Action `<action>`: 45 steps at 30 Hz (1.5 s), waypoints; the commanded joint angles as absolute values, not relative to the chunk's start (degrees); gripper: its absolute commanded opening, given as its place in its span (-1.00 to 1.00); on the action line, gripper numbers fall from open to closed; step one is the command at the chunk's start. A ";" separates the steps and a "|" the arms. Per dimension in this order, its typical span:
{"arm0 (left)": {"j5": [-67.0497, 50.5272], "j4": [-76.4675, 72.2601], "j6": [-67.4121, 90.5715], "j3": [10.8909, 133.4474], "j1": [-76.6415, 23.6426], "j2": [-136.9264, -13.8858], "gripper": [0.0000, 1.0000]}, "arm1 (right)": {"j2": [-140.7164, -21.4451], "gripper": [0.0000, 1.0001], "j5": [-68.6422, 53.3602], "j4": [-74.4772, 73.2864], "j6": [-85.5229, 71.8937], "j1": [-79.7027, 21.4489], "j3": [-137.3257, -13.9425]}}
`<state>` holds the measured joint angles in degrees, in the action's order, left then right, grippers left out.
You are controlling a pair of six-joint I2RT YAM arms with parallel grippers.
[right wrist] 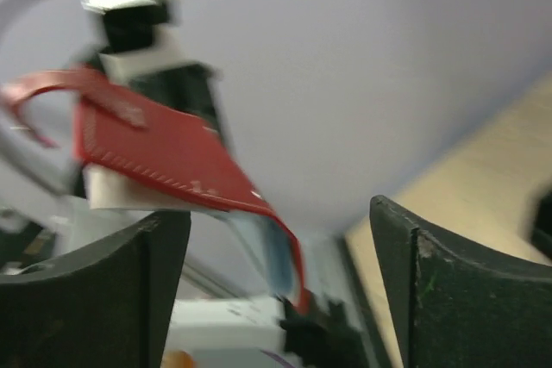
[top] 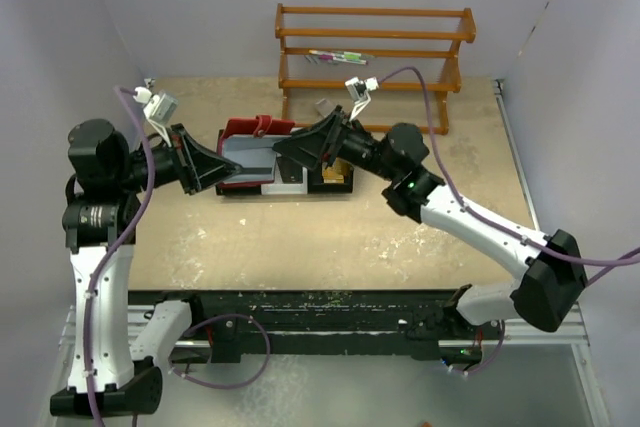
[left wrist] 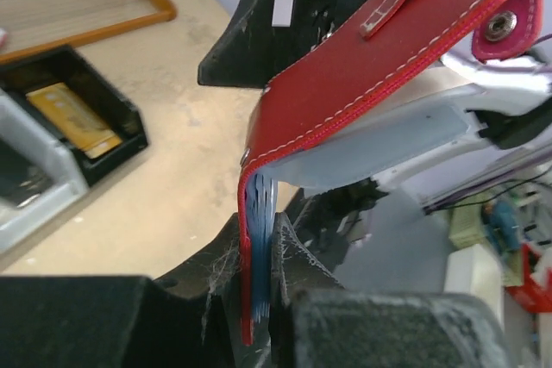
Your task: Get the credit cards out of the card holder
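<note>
- Card holder (left wrist: 371, 66), red with white stitching, hangs in the air above the table (top: 300, 247), over the left end of a black-and-white tray (top: 300, 185).
- One edge of it points down and is pinched in the left gripper (left wrist: 259, 316). The rest of the cover bends up and away to a curled snap tab (left wrist: 504, 19) with a metal stud.
- Layered blue-grey edges (left wrist: 263, 230) show between the red covers at the pinched end, and a pale grey sheet lies under the raised cover. Whether these are the credit cards or the plastic sleeves cannot be told.
- Left fingers (left wrist: 362, 325) are closed tight on the card holder's lower edge, one on each side of it.
- Right gripper (right wrist: 276, 282) faces the card holder from the other side, close to it but not touching. Its fingers (right wrist: 466, 290) stand wide apart with nothing between them. Its own view is blurred.
- From above, the two grippers meet nose to nose over the tray, left gripper (top: 222, 175) and right gripper (top: 285, 152), with red cover (top: 255, 129) showing behind them.
- In the tray, a black compartment (left wrist: 129, 127) holds a gold-yellow block (left wrist: 69, 114).
- At the back of the table stands a wooden rack (top: 370, 47) with a few small items on its shelves.
</note>
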<state>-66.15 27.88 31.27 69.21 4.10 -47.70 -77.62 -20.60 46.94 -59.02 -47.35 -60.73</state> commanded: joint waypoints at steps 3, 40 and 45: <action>-53.84 60.10 -6.63 82.13 4.31 -55.45 -0.89 | -76.11 0.89 -23.52 5.19 -22.63 -43.07 -73.29; -31.54 81.18 -26.18 89.81 -0.13 -74.03 -1.00 | -91.23 0.99 -5.46 25.43 -6.87 -64.34 -74.88; -31.73 80.95 -24.48 89.69 -0.26 -73.95 -1.00 | -93.69 0.99 9.08 26.00 -4.74 -68.73 -76.32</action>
